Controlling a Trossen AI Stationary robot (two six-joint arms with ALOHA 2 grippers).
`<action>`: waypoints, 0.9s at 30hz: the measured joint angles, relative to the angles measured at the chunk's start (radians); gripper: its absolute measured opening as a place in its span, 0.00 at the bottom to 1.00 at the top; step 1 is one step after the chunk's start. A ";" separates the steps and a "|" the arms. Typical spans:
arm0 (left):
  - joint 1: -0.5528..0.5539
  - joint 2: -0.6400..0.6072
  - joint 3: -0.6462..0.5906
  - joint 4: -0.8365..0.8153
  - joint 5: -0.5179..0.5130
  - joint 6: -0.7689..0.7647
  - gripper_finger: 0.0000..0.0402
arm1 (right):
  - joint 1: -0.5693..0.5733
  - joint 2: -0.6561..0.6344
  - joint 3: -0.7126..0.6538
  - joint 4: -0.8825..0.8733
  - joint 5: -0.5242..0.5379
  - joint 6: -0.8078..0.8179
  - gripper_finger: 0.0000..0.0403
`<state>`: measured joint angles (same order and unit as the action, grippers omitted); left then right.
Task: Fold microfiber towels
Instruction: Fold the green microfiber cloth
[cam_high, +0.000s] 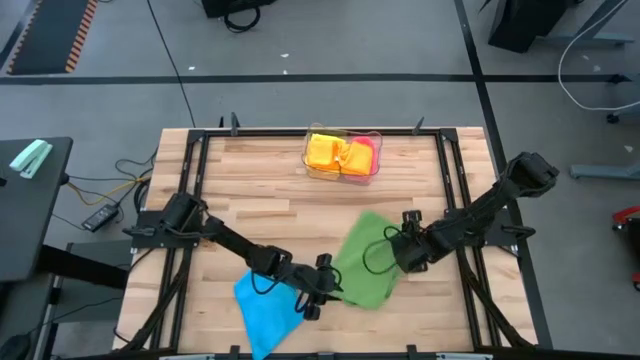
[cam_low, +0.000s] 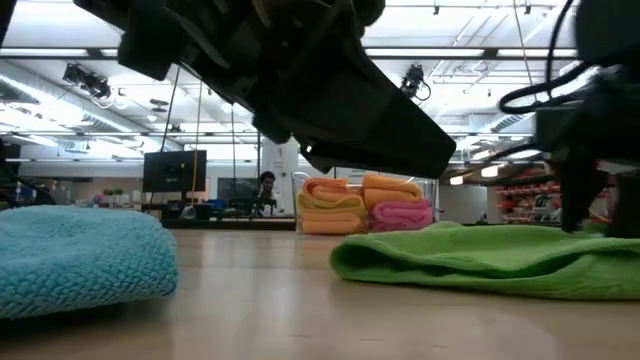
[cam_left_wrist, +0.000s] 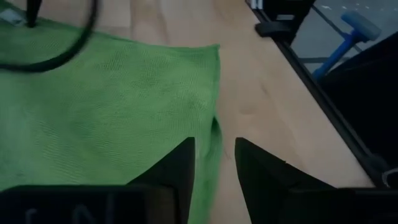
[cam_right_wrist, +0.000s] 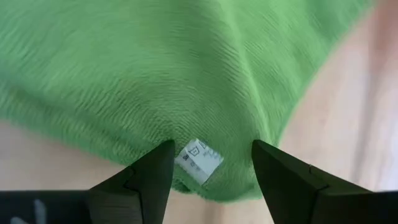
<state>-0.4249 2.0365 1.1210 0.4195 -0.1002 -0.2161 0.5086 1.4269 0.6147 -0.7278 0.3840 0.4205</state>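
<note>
- Microfiber towels: the green towel (cam_high: 366, 258) lies spread on the wooden desk (cam_high: 260, 190), right of centre toward the near edge, between the two arms.
- Blue towel (cam_high: 268, 306) lies rumpled at the near edge of the desk, left of the green one; in the high view the two sit close, contact not discernible.
- Folded stack of yellow and orange towels (cam_high: 326, 152) with a pink towel (cam_high: 365, 150) sits in a clear plastic tray (cam_high: 342, 175) at the far edge of the desk, centre, well apart from the green towel.
- Left gripper (cam_high: 327, 287) is at the left edge of the green towel. Left wrist view: fingers (cam_left_wrist: 180, 171) part-open with a narrow gap, a raised fold of the towel's edge between them; whether they are pinching it I cannot tell.
- Right gripper (cam_high: 398, 243) is over the right side of the green towel. Right wrist view: fingers (cam_right_wrist: 152, 174) spread wide either side of a small white care label (cam_right_wrist: 198, 160) at the towel's edge, not closed on the cloth.
- Low view: green towel lies as a low rumpled mound, blue towel in front to the left, tray stack behind.
</note>
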 joint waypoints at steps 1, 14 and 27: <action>0.004 0.000 0.000 0.000 -0.001 0.000 0.31 | -0.023 0.000 0.000 -0.002 0.014 0.019 0.56; 0.038 0.000 0.000 0.000 0.000 -0.008 0.28 | -0.205 -0.059 0.074 -0.169 0.127 0.098 0.56; 0.063 0.007 0.006 0.045 -0.125 -0.096 0.26 | 0.140 -0.124 0.017 0.094 -0.154 0.237 0.56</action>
<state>-0.3619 2.0437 1.1274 0.4647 -0.2249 -0.3122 0.6482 1.3029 0.6317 -0.6338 0.2295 0.6576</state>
